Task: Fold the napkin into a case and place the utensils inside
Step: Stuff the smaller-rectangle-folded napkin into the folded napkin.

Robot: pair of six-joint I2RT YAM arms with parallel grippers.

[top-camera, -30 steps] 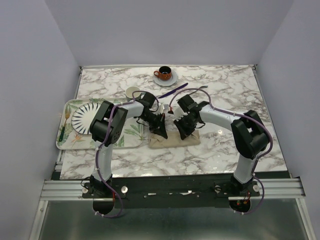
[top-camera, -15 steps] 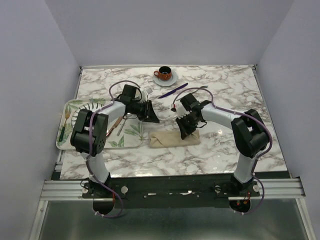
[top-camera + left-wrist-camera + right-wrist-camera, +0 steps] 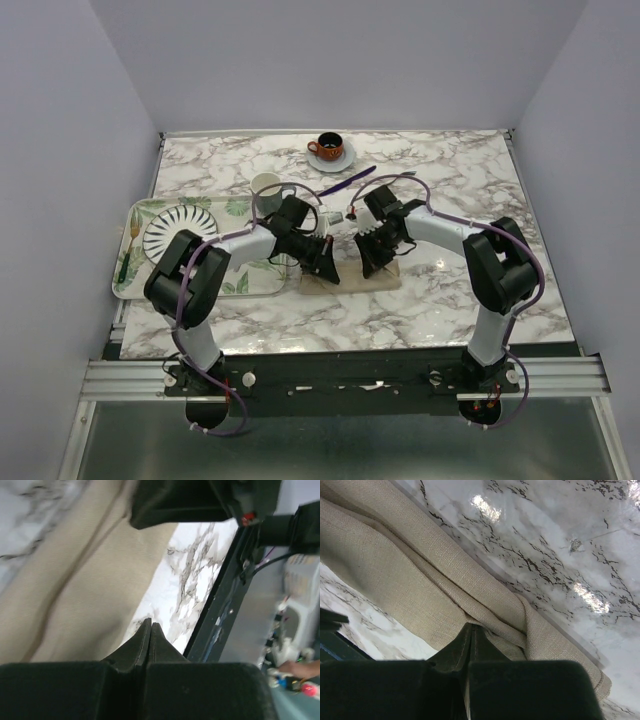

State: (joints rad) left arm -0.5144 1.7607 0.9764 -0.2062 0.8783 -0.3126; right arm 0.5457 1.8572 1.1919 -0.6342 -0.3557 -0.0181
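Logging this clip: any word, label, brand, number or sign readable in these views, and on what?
None can be read. The folded beige cloth napkin, the white marble-patterned table, the leaf-printed tray and the orange cup show no lettering. The equipment beyond the table edge in the left wrist view is too blurred to tell.

Napkin: beige-tan plain cloth, folded into narrow long strip with layered lengthwise folds, laid flat on marble tabletop, front of centre. Knife: slim, dark purple, laid diagonally behind napkin, well apart.
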